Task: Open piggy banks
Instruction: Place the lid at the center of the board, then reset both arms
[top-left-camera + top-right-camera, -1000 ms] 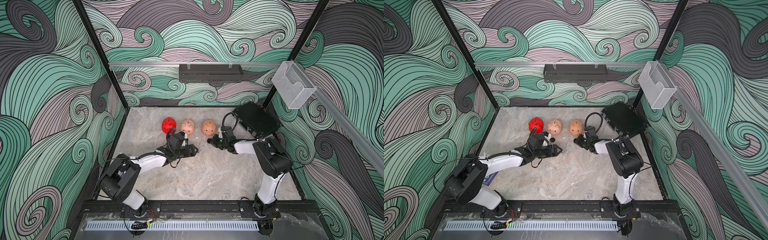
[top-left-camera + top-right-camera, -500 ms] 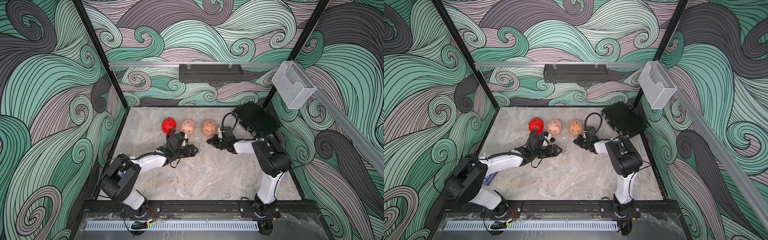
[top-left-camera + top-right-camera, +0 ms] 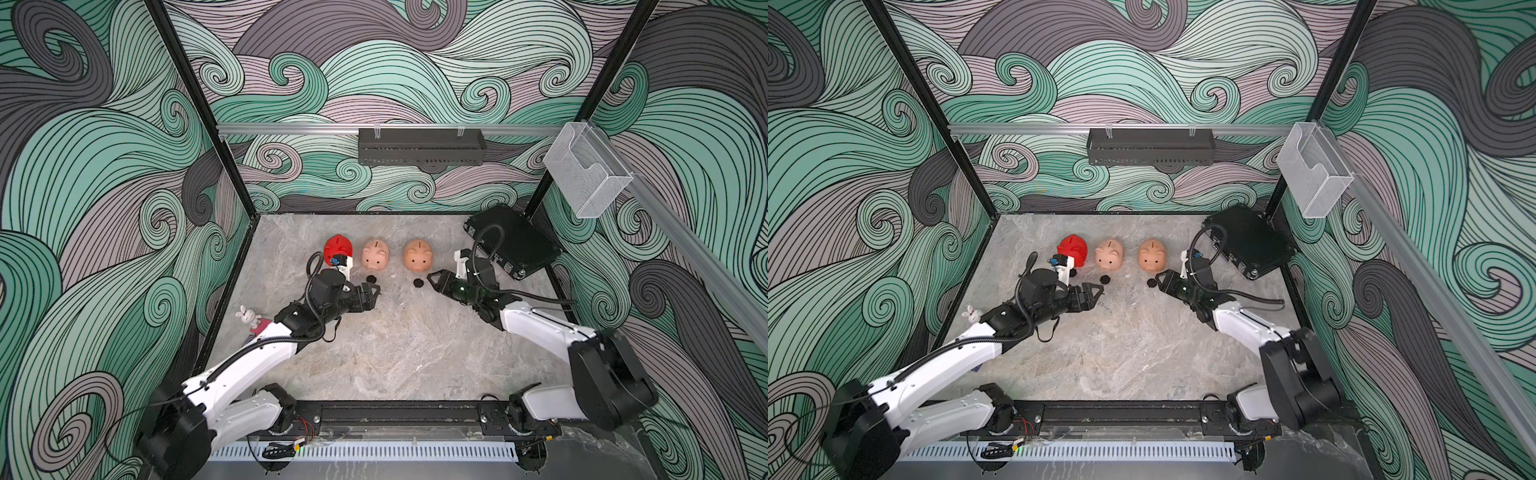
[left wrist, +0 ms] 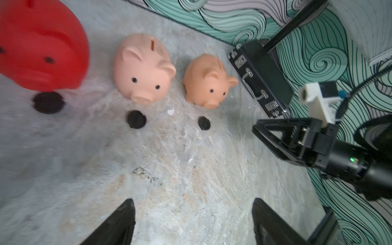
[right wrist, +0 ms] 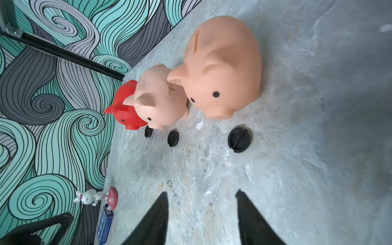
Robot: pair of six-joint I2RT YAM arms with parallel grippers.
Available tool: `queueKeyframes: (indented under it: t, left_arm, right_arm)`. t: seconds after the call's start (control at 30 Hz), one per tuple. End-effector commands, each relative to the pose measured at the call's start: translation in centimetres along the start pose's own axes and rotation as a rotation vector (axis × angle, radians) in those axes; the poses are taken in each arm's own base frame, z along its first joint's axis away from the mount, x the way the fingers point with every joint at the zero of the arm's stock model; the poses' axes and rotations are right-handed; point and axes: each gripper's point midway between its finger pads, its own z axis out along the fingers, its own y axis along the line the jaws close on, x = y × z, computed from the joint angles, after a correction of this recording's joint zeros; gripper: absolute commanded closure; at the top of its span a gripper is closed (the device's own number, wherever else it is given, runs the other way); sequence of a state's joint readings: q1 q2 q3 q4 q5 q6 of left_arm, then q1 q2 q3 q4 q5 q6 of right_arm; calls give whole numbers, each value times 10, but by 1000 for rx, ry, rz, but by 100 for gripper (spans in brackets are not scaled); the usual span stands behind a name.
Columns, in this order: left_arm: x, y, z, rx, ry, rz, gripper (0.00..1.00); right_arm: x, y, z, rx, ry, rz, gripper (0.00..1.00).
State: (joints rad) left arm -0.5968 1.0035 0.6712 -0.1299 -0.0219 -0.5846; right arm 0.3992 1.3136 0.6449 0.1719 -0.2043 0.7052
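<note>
Looking down at the marble table (image 3: 395, 357), all three piggy banks stand in a row toward the back wall, snouts facing the arms. The red piggy bank (image 3: 337, 248) is on the left, the middle piggy bank (image 3: 375, 254) is just beside it, and the right piggy bank (image 3: 418, 255) stands a bit apart, nearer the flat black case (image 3: 513, 241).

Each pig has a small black plug lying on the table just in front of its snout: the red pig's plug (image 4: 48, 102), the middle plug (image 3: 371, 278) and the right plug (image 3: 418, 283).

The left gripper (image 4: 192, 201) is held high above the table, near the middle plug but not touching it. Its fingers are spread wide with only bare table between them. The right gripper (image 5: 201, 192) points at the right plug from just beside it, also spread apart and holding nothing.

There's also a tiny bunny toy (image 3: 246, 316) at the table's left edge.
</note>
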Motion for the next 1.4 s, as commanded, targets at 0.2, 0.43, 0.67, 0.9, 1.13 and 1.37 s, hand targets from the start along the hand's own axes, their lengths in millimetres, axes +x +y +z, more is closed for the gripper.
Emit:
queueKeyframes:
  t: [0.2, 0.43, 0.67, 0.9, 1.13, 1.37]
  left_arm:
    - [-25, 82, -51, -372, -278, 127, 1]
    - [-63, 120, -62, -627, -365, 223, 1]
    - [-78, 169, -62, -816, -331, 257, 1]
    - [-63, 219, -67, -890, -298, 190, 1]
    - [-44, 256, -54, -916, -230, 158, 1]
    - [-49, 266, -25, -832, -220, 149, 1]
  right_arm:
    - [-27, -38, -67, 253, -185, -203, 0]
    - [-66, -71, -98, 490, -427, -242, 0]
    - [-98, -96, -114, 659, -582, -297, 0]
    - [-111, -115, -101, 774, -559, -423, 1]
    - [-106, -137, -76, 785, -469, -492, 0]
    - [-106, -157, -61, 772, -416, -527, 0]
